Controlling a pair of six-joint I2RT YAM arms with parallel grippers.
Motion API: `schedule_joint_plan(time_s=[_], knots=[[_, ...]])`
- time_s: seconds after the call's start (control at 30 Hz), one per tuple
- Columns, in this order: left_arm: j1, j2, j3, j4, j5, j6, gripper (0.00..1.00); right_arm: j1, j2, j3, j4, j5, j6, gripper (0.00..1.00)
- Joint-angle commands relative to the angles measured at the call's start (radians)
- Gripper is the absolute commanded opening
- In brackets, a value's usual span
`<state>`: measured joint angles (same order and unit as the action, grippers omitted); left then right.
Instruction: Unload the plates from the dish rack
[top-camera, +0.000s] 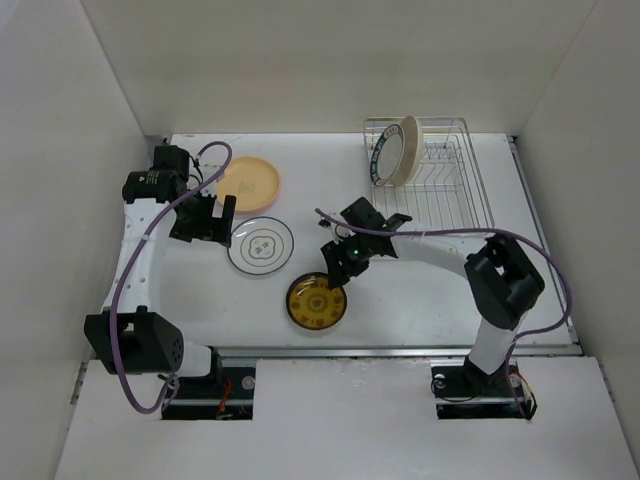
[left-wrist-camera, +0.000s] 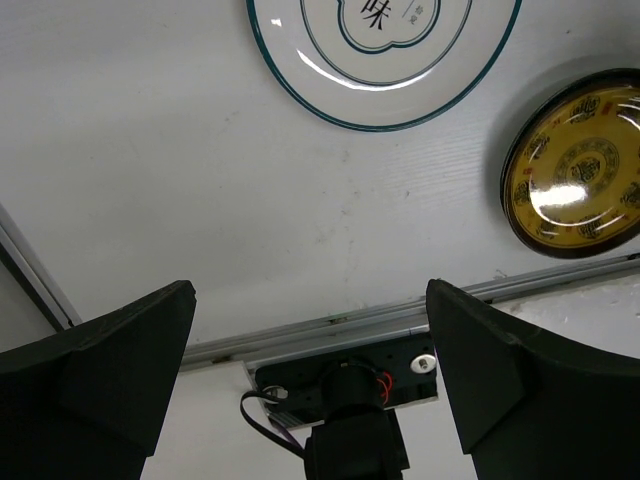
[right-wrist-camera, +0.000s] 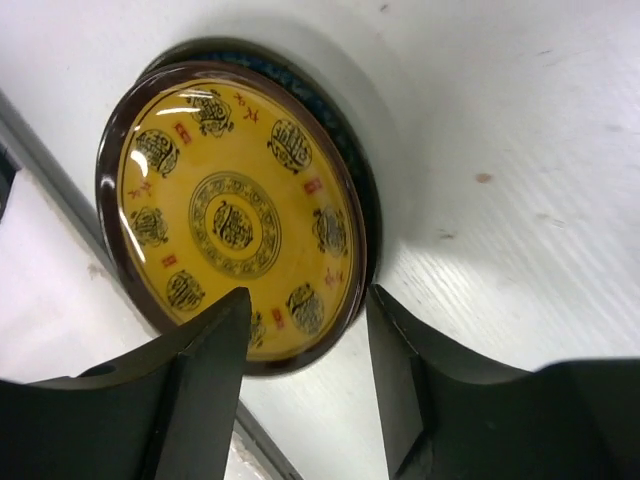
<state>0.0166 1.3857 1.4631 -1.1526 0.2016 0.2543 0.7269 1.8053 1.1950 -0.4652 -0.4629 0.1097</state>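
Note:
The dish rack stands at the back right and holds two upright plates at its left end: a cream plate and a teal-blue patterned plate. A pale yellow plate, a white teal-rimmed plate and a mustard patterned plate lie flat on the table. My right gripper is open, its fingers straddling the mustard plate's rim, one finger over the plate and not gripping it. My left gripper is open and empty, left of the white plate.
The table's front metal edge runs just below the mustard plate. White walls enclose the table on three sides. The rack's right part holds only bare wires.

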Motion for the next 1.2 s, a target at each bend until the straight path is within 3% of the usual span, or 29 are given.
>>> schedule_joint_plan(time_s=[0.0, 0.17, 0.43, 0.53, 0.8, 1.17], knots=[[-0.001, -0.034, -0.010, -0.010, -0.002, 0.016, 1.00, 0.002, -0.118, 0.046, 0.010, 0.124, 0.015, 0.56], [-0.001, -0.034, -0.010, -0.010, -0.002, 0.016, 1.00, 0.002, -0.271, 0.072, -0.035, 0.312, 0.079, 0.59], [-0.001, -0.043, -0.020, -0.010, -0.002, 0.016, 1.00, -0.007, -0.454, 0.117, -0.053, 0.825, 0.232, 0.73], [-0.001, -0.043, -0.029, -0.001, 0.007, 0.016, 1.00, -0.050, -0.488, 0.138, -0.064, 0.952, 0.289, 0.76], [-0.001, -0.043, -0.047, -0.001, 0.007, 0.016, 1.00, -0.306, -0.400, 0.312, -0.073, 0.972, 0.303, 0.79], [-0.001, -0.025, -0.047, -0.001, 0.007, 0.025, 1.00, -0.491, -0.106, 0.604, -0.059, 0.827, 0.294, 0.79]])
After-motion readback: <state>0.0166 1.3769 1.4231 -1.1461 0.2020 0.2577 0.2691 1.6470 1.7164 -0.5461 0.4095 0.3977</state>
